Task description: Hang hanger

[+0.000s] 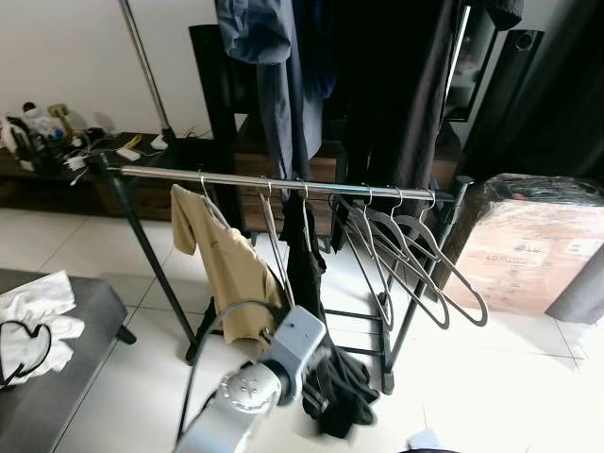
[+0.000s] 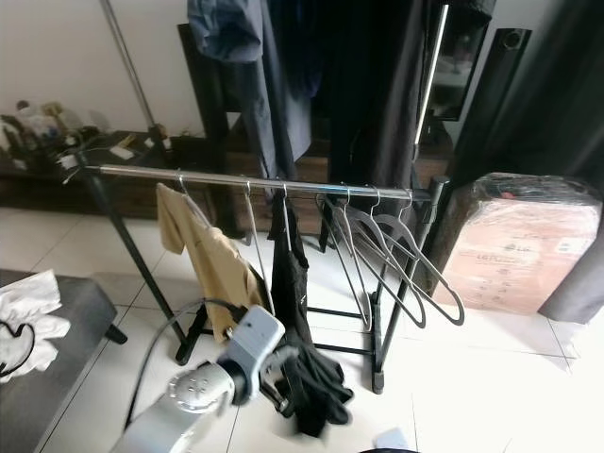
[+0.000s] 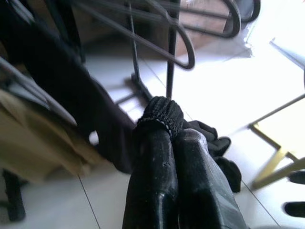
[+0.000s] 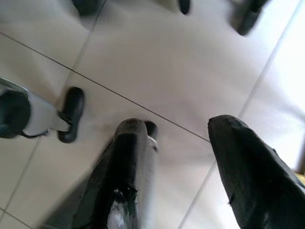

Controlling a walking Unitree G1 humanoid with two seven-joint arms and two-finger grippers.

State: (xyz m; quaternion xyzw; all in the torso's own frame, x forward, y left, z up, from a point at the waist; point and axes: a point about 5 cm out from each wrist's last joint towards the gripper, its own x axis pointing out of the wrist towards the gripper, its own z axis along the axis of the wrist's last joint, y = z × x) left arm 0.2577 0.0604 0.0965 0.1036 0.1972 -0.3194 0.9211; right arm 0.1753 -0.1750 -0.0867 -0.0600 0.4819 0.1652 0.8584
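A chrome rail (image 1: 283, 181) of a black clothes rack carries several hangers. A tan shirt (image 1: 231, 264) hangs at its left. Beside it a black garment (image 1: 307, 260) hangs from a hanger, and its lower part hangs bunched at my left gripper. Several empty dark hangers (image 1: 415, 255) hang at the right end. My left gripper (image 1: 316, 398) is low in front of the rack, shut on a knitted cuff of the black garment (image 3: 161, 113). My right gripper (image 4: 181, 126) hangs open over bare white tiles.
Dark clothes (image 1: 274, 75) hang from a higher rail behind. A wrapped cardboard box (image 1: 533, 245) stands at the right. A grey seat (image 1: 66, 377) with white cloth (image 1: 33, 311) is at the left. The rack's foot (image 1: 387, 379) stands beside the bunched cloth.
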